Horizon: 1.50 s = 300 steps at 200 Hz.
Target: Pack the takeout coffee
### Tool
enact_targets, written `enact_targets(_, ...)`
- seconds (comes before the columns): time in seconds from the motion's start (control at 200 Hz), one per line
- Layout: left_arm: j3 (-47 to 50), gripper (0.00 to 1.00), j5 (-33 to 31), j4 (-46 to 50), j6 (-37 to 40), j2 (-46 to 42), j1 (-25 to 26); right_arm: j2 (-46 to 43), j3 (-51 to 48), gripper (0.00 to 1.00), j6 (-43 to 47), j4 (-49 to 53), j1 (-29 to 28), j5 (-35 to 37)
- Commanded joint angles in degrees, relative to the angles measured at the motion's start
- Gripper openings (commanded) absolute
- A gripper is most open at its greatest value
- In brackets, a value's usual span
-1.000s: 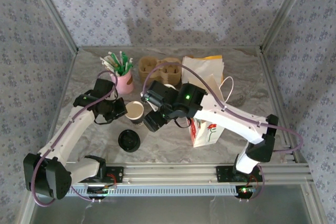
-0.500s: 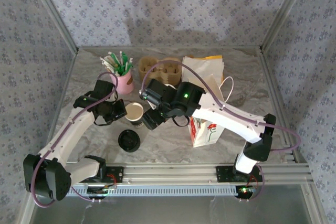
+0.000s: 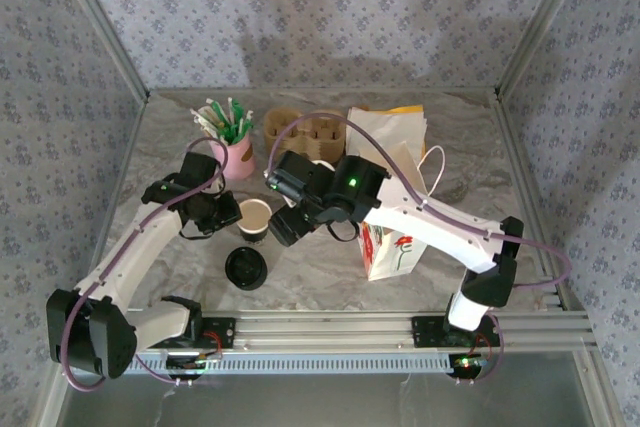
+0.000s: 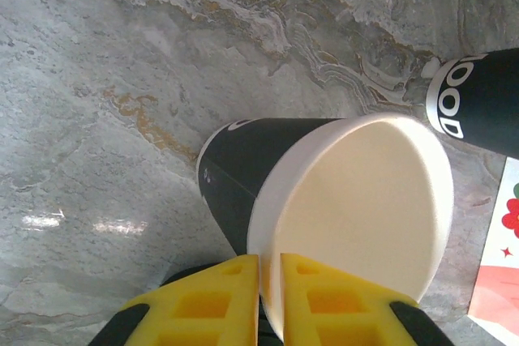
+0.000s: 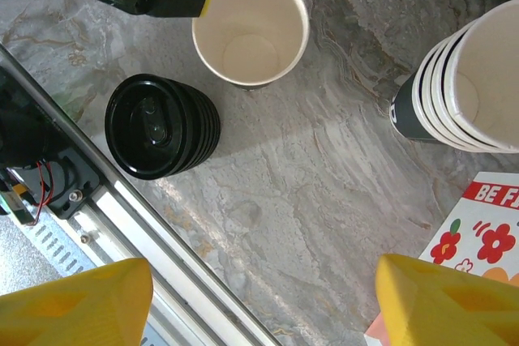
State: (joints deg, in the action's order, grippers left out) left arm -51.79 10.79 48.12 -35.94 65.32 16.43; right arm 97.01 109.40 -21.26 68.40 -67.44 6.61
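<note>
The takeout coffee cup [image 3: 254, 217], a single paper cup with a dark body [image 4: 247, 168] and cream inside [image 5: 250, 26], stands upright and lidless on the marble table. My left gripper [image 3: 226, 214] is at its left side, and its yellow fingers [image 4: 219, 301] pinch the rim wall, one inside and one outside [image 4: 270, 293]. My right gripper [image 3: 284, 228] hangs open just right of the cup, above bare table [image 5: 263, 305], holding nothing. A stack of black lids [image 3: 245, 267] sits in front of the cup [image 5: 160, 126].
A stack of lidless white cups with a dark base [image 5: 466, 79] stands to the right of the cup. A white paper bag with red flowers [image 3: 392, 242] lies further right. At the back are a pink cup of stirrers [image 3: 236, 154] and cardboard carriers [image 3: 300, 132]. The metal rail [image 3: 330, 332] borders the near edge.
My right gripper has barely moved. The cup and my left gripper have shifted only slightly.
</note>
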Motion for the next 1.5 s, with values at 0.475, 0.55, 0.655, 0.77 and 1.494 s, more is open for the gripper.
enact_targets(0.475, -7.4, 0.44, -5.5, 8.6, 2.4, -5.0, -1.3, 3.2, 12.8, 1.00, 6.8, 6.1, -1.4, 8.5)
enact_targets(0.55, -9.9, 0.44, -7.3, 10.9, 2.2, -6.2, -1.5, 2.1, 13.0, 1.00, 6.9, 3.7, -1.2, 14.8)
enact_targets(0.655, -13.3, 0.45, -9.5, 13.3, 0.7, -8.9, -1.9, -0.1, 11.8, 1.00, 4.4, 1.0, 2.1, 13.2)
enact_targets(0.77, -16.2, 0.45, -10.2, 14.7, -1.6, -11.9, -1.9, -6.6, 1.0, 1.00, 4.7, -11.0, 7.9, -2.1)
enact_targets(1.494, -14.1, 0.98, -25.9, 34.1, -14.0, -34.0, -2.0, 15.5, 7.3, 0.64, -13.5, 2.5, -8.5, 2.8)
